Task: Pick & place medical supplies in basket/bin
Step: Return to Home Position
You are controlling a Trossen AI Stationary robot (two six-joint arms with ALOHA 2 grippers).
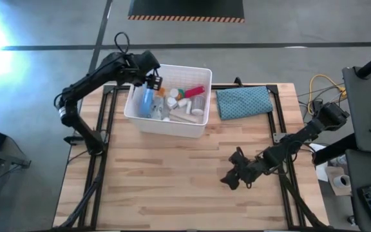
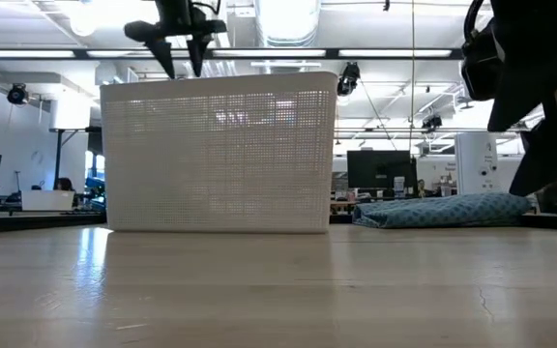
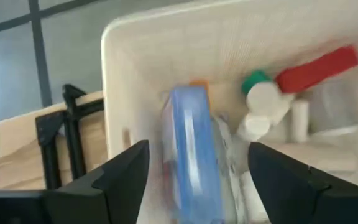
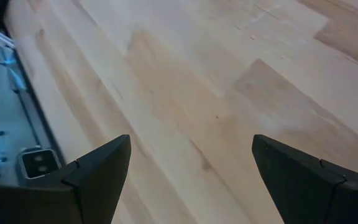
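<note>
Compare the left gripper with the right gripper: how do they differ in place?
The left gripper hangs over the left end of the white bin, above its rim; the right gripper is over bare table, well apart from the bin. Below the left gripper lies a blue pouch; below the right gripper, only the table. Both are open and empty.

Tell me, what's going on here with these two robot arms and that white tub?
A blue kit, a red tube and small white bottles lie inside the white bin. The left gripper hovers open and empty above the bin's left end, over the kit. The right gripper, also open and empty, hangs low over the bare table. A patterned cloth lies beside the bin.
</note>
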